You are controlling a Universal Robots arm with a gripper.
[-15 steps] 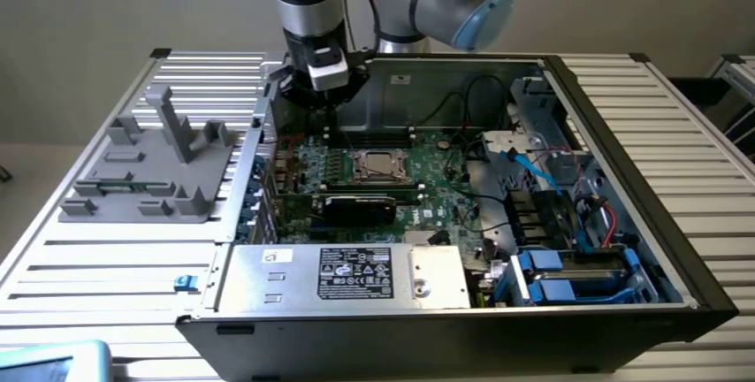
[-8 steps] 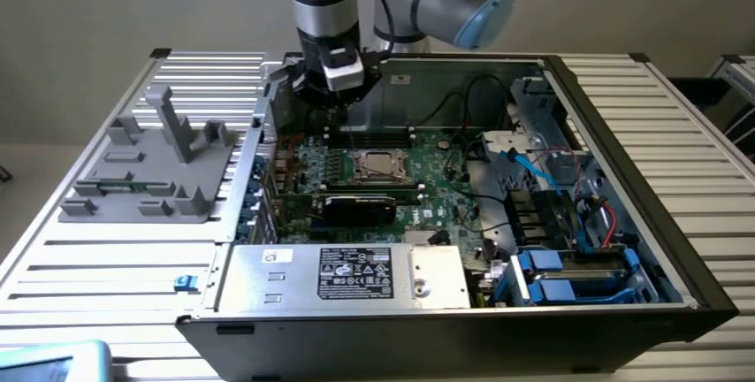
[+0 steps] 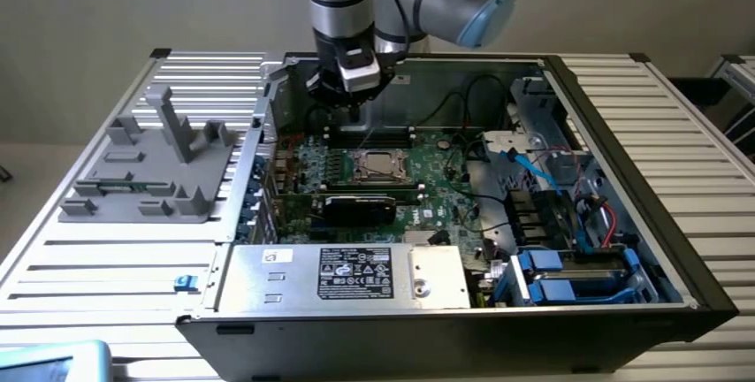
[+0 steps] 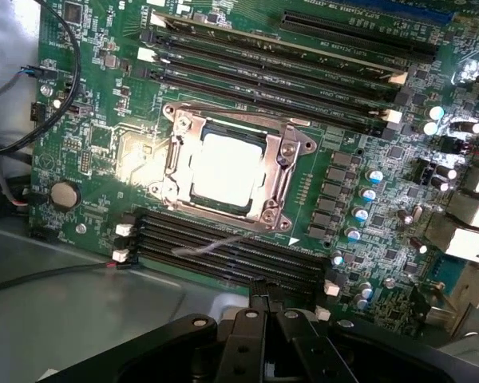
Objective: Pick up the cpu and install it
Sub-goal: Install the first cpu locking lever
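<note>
Gripper hovers over the open computer case, fingers pressed together and holding nothing. The cpu lies flat inside the metal socket frame, apart from the gripper, with memory slots flanking the frame on the green motherboard.

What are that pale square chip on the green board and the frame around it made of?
The cpu looks topped with bare dull-silver metal: it glares pale under the light. The socket frame around it seems stamped metal too, grey with bright edges; which metal, I cannot tell.
</note>
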